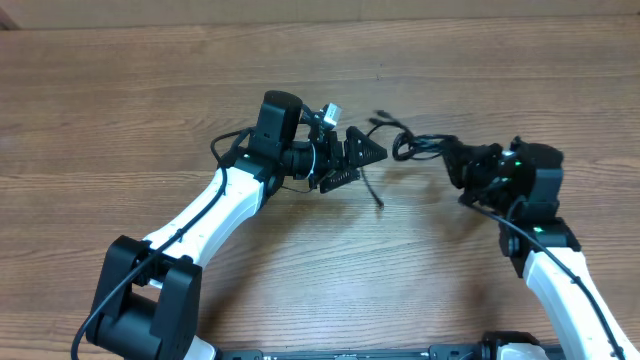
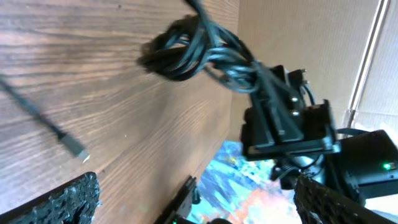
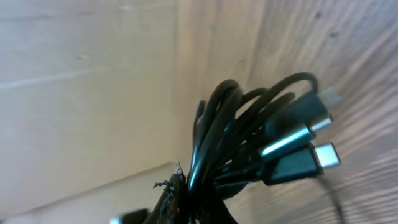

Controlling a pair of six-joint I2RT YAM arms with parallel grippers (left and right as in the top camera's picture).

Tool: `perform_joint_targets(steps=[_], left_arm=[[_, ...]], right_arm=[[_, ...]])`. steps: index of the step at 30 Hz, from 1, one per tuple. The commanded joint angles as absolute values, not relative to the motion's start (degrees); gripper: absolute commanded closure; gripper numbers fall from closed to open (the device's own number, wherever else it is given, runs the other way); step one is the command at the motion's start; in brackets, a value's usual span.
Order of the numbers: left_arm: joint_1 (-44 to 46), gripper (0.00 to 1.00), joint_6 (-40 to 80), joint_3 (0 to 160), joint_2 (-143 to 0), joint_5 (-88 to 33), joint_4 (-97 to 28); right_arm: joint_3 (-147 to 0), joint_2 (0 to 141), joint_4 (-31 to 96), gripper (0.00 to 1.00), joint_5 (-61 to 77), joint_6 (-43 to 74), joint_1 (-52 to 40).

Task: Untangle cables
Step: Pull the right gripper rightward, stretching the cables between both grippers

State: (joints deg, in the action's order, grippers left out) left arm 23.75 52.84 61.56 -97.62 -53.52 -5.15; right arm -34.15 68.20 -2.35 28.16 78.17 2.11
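- R gripper [image 1: 457, 165]: jaws clenched tight on the cable bundle [image 1: 418, 146], which sticks out of its tip toward the left.
- Cable bundle: several thin black cords bunched in loops, right of table centre. It hangs well above the wood.
- R wrist view: the loops fill the middle of the shot. About three plug ends [image 3: 311, 155] w/ silver tips poke out on the pic's right side.
- Overhead: one cord end [image 1: 380, 118] juts from the bundle toward far-left. It is too small to make out more.
- Loose cable [image 1: 373, 190]: a single thin black cord dangling above the table, just left of the bundle. It runs toward the near side. L wrist view shows a small grey plug [image 2: 78, 149] at its end. Its far end passes under the L gripper's tip in overhead. It joins the bundle.
- L gripper [image 1: 355, 163]: fingers [image 2: 68, 199] spread wide, nothing between them. It sits approx table centre, pointing right at the bundle, near but not touching.
- Table [image 1: 150, 100]: brown wood-grain top under everything.
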Motion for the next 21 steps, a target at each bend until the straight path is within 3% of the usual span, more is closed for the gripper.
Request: perform_joint_targets(steps=[1,21], left_arm=[[23.7,0.0,47.53,62.78,-95.98,-51.35,-5.17],[30.41,0.0,31.09,62.78,-95.98,-36.77,-1.19]], right_arm=[[-34.48,67.83,-5.91,0.96,36.82,82.96,3.62],[-34.48,67.85,-8.73,0.96,49.91,85.73,3.84]])
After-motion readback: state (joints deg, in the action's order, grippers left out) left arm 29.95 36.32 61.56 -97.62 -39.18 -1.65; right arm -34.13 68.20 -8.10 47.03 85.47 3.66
